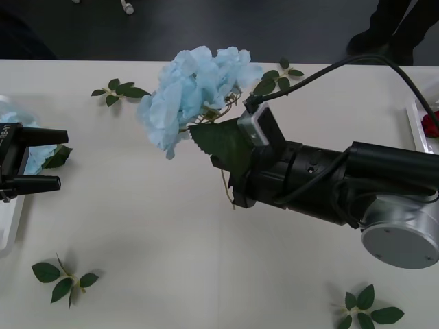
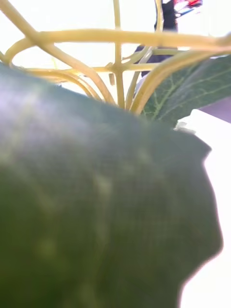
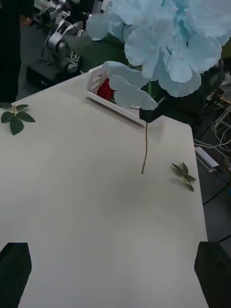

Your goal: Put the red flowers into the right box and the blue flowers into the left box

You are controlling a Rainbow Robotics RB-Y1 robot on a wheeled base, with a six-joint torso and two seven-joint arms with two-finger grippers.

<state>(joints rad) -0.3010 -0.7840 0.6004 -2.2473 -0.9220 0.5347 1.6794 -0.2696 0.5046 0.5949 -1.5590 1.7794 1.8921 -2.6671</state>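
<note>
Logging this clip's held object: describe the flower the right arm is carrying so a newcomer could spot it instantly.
Start at the white table; above its middle, the right gripper holds up a blue flower by its stem. It is a fluffy pale-blue cluster with two broad dark leaves, unlike the small loose leaf sprigs lying flat around it.

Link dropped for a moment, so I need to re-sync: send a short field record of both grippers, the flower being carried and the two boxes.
right gripper: shut on blue flower, held above the table
left gripper: open, over the left box
left box: pale blue petals inside
right box: red flowers inside
loose on table: leaf sprigs
</note>
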